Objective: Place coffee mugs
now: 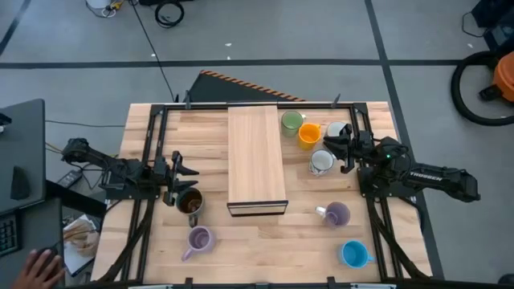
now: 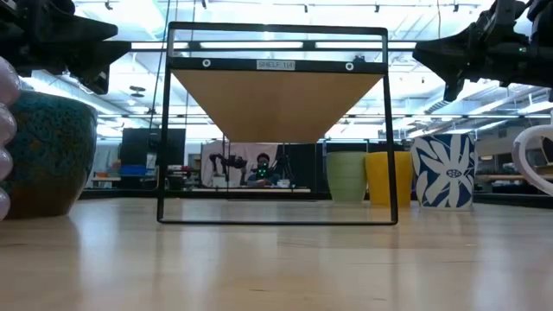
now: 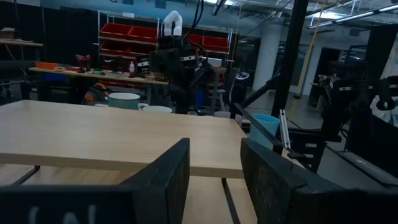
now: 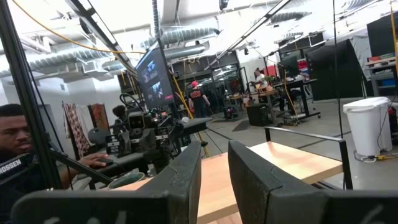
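Note:
A wooden shelf [image 1: 257,156] stands mid-table. My left gripper [image 1: 178,174] hovers open and empty left of the shelf, just beyond the dark brown mug [image 1: 189,202]. A lilac mug [image 1: 198,239] sits nearer the front edge. My right gripper [image 1: 341,151] hovers empty, narrowly open, right of the shelf, between a patterned white mug [image 1: 337,130] and a plain white mug [image 1: 321,162]. Green [image 1: 291,122] and orange [image 1: 309,134] mugs stand by the far right of the shelf. A second lilac mug [image 1: 337,213] and a blue mug [image 1: 353,254] sit front right. All mugs rest upright on the tabletop.
Black frame rails [image 1: 152,144] run along both table sides. A person's hand [image 1: 40,269] shows off the table's near-left corner by a desk. Bare wood lies in front of the shelf [image 1: 265,249]. The shelf's top board [image 3: 93,140] is level with my left gripper [image 3: 214,149].

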